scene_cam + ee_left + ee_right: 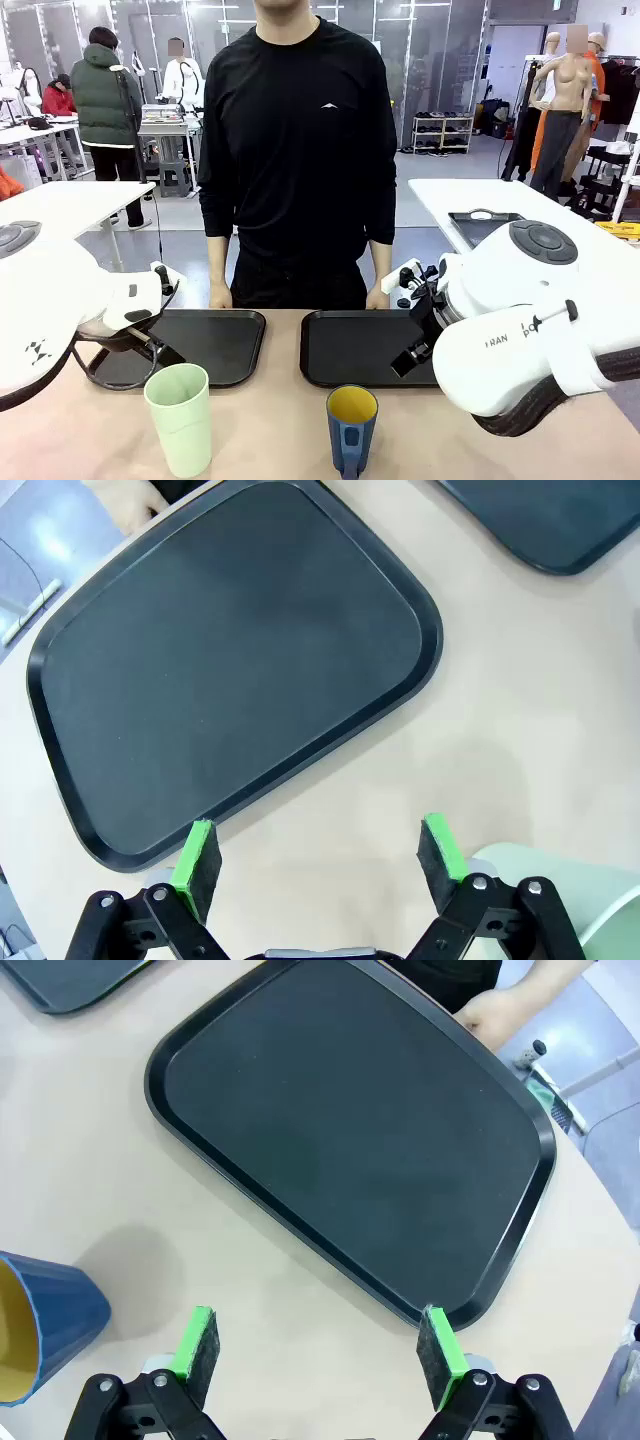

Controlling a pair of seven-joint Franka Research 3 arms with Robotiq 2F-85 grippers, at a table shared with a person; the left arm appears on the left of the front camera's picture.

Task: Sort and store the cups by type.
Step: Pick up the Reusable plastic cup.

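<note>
In the front view the white left arm (50,310) fills the lower left and carries a small black mark with no legible letters. Beside it, at the bottom of the frame, the tall pale mint-green plastic tumbler (180,418) stands upright on the tan table (270,440), just in front of the left black rectangular plastic tray (215,345). At centre the person's black long-sleeved top (297,130) bears a small white emblem on the chest; both hands rest at the table's far edge. Right of the tumbler the short dark blue mug with handle and yellow inside (351,428) stands upright in front of the right black tray (360,348). The white right arm (520,340) reads "FRAN"; the rest curves out of sight. Both arms hide the outer ends of the trays.

The left wrist view adds the left gripper (318,852), its green pads spread wide and holding nothing, hanging over bare table at the near rim of the left tray (230,660). The tumbler's rim (560,890) sits at lower right, just beside one finger.

The right wrist view shows the right gripper (320,1345) likewise wide apart and empty over the right tray's (350,1140) near rim, the mug (50,1320) at lower left, and the person's hand (500,1015) at upper right.
</note>
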